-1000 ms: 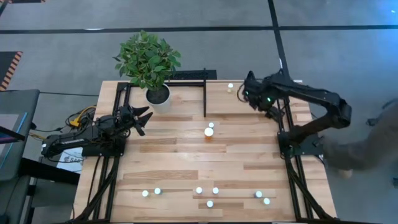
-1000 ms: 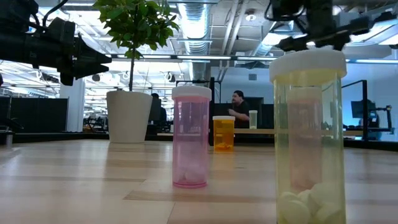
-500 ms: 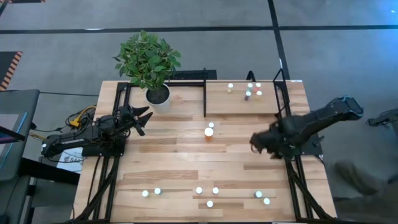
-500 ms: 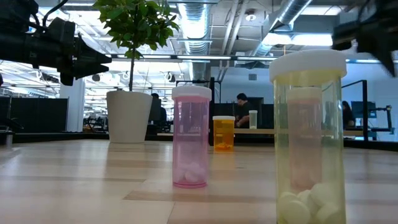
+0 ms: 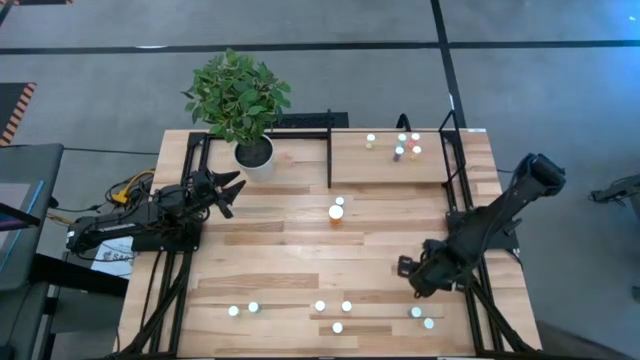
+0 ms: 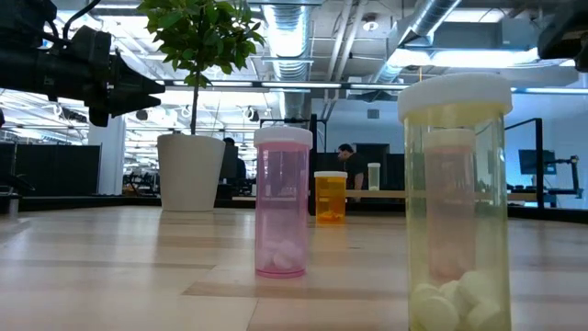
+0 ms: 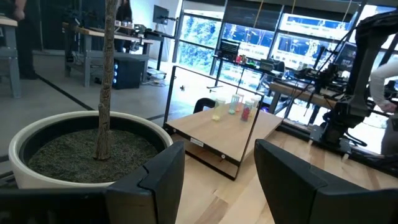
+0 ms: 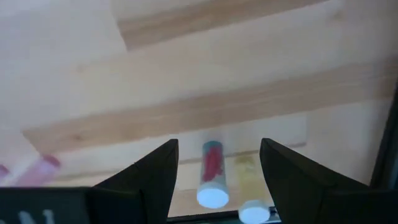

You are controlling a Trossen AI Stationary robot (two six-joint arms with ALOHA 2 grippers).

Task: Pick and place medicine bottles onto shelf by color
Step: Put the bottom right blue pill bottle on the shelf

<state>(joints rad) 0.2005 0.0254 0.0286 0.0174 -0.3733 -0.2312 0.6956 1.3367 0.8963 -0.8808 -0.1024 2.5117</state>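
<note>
Low view: plank table (image 6: 138, 257) bears medicine bottles (image 6: 282, 202); office behind.

- open-plan office or lab floor, with the robot bench (image 5: 300, 250) standing on a grey concrete floor (image 5: 520, 90) marked by dark lines.
- exposed ceiling ducts (image 6: 285, 28) and strip lighting overhead, industrial in finish.
- rows of desks with monitors (image 6: 542, 164) behind the bench; a seated person (image 6: 346, 158) works at one.
- large windows (image 7: 249, 40) with daylight, further desks (image 7: 93, 37) and equipment stands near them.
- potted plant (image 5: 240, 100) on the bench corner, an office-style decoration.
</note>
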